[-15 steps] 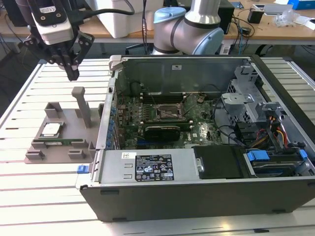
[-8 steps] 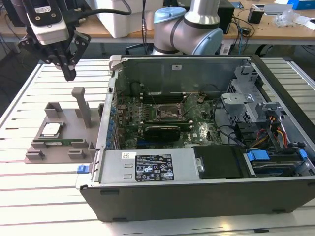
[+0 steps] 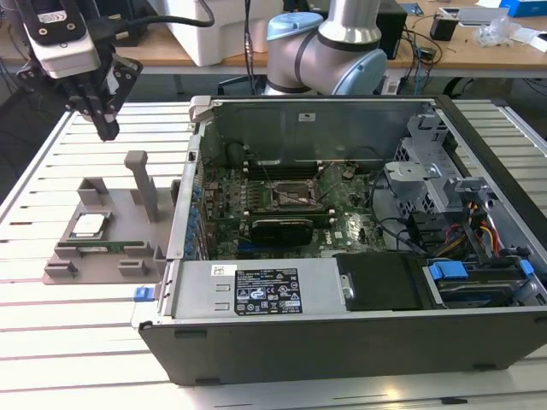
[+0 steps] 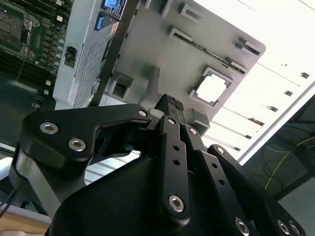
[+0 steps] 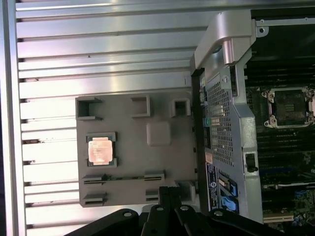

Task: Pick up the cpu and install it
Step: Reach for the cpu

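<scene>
Above the slatted counter (image 3: 68,342), at the exterior view's left, the pincer (image 3: 108,128) hangs in the air with its dark fingers drawn together to a narrow tip, holding nothing. Below it and well apart from it, the cpu (image 3: 89,225) lies flat in a square recess of the grey tray (image 3: 120,224), its shiny plate facing up. Just beside the tray, toward the exterior view's right, the open computer case (image 3: 342,342) lies on the counter, with the square socket (image 3: 286,195) near the middle of its green board (image 3: 355,226).
</scene>
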Controlling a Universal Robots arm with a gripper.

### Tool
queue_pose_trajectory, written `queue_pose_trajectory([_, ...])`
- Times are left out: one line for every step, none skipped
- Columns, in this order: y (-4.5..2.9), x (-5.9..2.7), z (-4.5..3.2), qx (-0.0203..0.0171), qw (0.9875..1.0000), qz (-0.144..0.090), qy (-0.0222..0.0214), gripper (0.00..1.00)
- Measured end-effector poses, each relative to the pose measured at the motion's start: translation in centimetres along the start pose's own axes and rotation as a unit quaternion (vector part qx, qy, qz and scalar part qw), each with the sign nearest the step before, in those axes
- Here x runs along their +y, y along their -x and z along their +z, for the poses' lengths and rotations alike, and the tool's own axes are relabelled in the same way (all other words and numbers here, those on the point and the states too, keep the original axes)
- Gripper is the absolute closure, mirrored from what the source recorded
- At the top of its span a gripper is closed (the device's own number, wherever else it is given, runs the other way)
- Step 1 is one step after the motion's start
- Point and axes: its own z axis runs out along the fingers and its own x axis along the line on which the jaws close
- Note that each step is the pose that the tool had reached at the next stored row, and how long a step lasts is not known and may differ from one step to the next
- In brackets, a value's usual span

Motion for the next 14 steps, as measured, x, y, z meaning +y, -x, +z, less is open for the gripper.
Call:
queue_pose_trajectory([-0.13,-0.01,0.00,0.0000,1.0000,0.000,0.0000,0.89])
queue_pose_trajectory([-0.36,-0.03,-0.01,0.0000,1.0000,0.000,0.0000,0.89])
queue_pose_trajectory([-0.51,-0.04,-0.01,0.0000,1.0000,0.000,0.0000,0.89])
queue_pose_trajectory([-0.80,-0.06,-0.02,0.0000,1.0000,0.000,0.0000,0.89])
queue_pose_trajectory([-0.97,-0.07,-0.03,0.0000,1.0000,0.000,0.0000,0.89])
queue_pose_trajectory([-1.13,-0.08,-0.03,0.0000,1.0000,0.000,0.0000,0.89])
queue_pose_trajectory([-1.38,-0.10,-0.04,0.0000,1.0000,0.000,0.0000,0.89])
queue_pose_trajectory([-1.65,-0.12,-0.05,0.0000,1.0000,0.000,0.0000,0.89])
queue_pose_trajectory([-1.78,-0.13,-0.05,0.0000,1.0000,0.000,0.0000,0.89])
queue_pose_trajectory([-1.90,-0.14,-0.05,0.0000,1.0000,0.000,0.0000,0.89])
queue_pose_trajectory([-2.19,-0.16,-0.06,0.0000,1.0000,0.000,0.0000,0.89])
queue_pose_trajectory([-2.48,-0.18,-0.06,0.0000,1.0000,0.000,0.0000,0.89])
queue_pose_trajectory([-2.78,-0.21,-0.07,0.0000,1.0000,0.000,0.0000,0.89])
queue_pose_trajectory([-3.08,-0.23,-0.08,0.0001,1.0000,0.000,-0.0001,0.89])
